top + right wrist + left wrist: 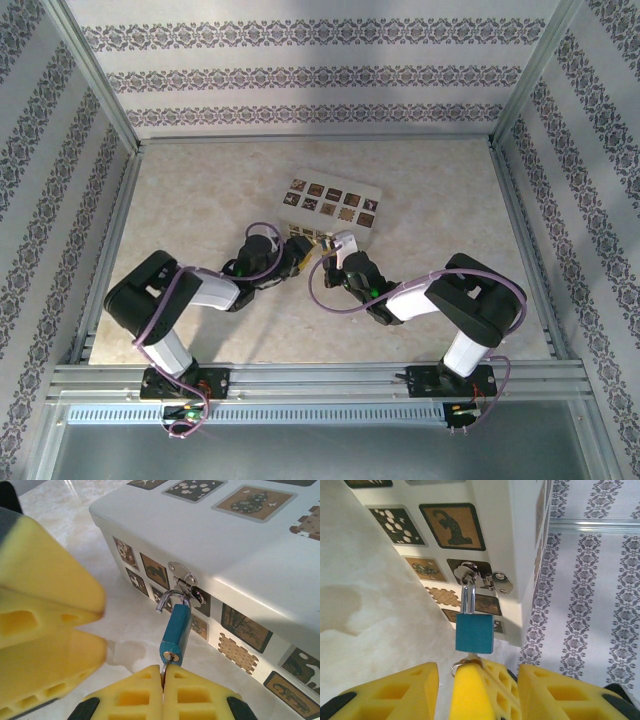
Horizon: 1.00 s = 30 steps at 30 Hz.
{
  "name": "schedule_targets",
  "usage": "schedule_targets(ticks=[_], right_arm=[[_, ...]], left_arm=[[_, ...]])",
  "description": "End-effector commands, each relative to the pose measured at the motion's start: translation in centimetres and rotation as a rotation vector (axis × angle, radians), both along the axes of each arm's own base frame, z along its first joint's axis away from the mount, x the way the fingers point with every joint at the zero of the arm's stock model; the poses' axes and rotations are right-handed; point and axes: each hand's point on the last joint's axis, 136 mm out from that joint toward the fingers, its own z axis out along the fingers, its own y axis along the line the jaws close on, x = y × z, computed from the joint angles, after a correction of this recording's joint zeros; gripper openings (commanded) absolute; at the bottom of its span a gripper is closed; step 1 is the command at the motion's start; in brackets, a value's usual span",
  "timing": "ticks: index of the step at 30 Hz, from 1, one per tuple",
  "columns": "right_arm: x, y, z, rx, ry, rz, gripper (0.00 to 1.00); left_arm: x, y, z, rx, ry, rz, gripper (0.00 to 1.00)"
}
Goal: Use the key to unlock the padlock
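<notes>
Presently, item by item:

- Padlock (176,629), blue-bodied: it is hanging from the hasp (183,576) on the front wall of the white box (210,535), with its keyhole end facing six o'clock. The box is sitting on the table (200,190) at twelve o'clock of both grippers.
- Shackle (167,600): one leg is standing clear of the body, its free end pointing to about seven o'clock in the right wrist view. The other leg is threading the hasp loop.
- Key (164,672): it is sitting in the keyhole, with only a sliver showing between the pads.
- Right gripper (163,692): it is pinching together on the key at six o'clock of the lock body.
- Left gripper (477,672): its fingers are standing apart and gripping nothing, flanking the right gripper's tip below the lock. In the right wrist view it is looming at nine o'clock of the padlock.
- Step in hand, as a judgement: the turn of the key is looking done or all but done, since the shackle is showing as sprung. The left claw is offering no hold on the body.
- Next move, as a judgement: it is calling for a steady pull toward six o'clock with the key kept turned, to confirm the shackle is staying free. The right claw should be avoiding any twist that swings the lock against the box wall. Swivelling the shackle off the hasp would be wanting the left claw back on the body
</notes>
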Motion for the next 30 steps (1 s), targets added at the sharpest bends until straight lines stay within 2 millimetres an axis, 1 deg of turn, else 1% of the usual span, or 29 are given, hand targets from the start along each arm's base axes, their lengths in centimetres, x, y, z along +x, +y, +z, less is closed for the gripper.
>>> schedule_targets(ticks=[1,6,8,13,17,23,30], right_arm=[[-0.3,0.3,0.8,0.066,0.011,0.012,0.00],[-0.3,0.4,1.1,0.081,0.014,0.013,0.00],[-0.4,0.4,1.2,0.081,0.013,0.016,0.00],[-0.5,0.7,0.8,0.036,0.004,0.044,0.00],[-0.7,0.5,0.2,-0.016,-0.011,0.060,0.00],[-1.2,1.1,-0.3,-0.107,-0.057,0.113,0.00],[-1.8,1.5,-2.1,-0.216,-0.093,0.173,0.00]], left_arm=[[0.1,1.8,0.9,0.089,-0.045,0.027,0.47],[-0.1,3.9,2.3,0.195,-0.082,0.043,0.51],[-0.3,4.9,2.8,0.261,-0.095,0.046,0.55],[-0.6,7.7,3.6,0.376,-0.117,0.083,0.60],[-1.0,9.9,3.8,0.430,-0.117,0.120,0.63],[-1.2,12.8,3.6,0.471,-0.101,0.162,0.67],[-1.0,15.8,4.2,0.518,-0.098,0.195,0.68]])
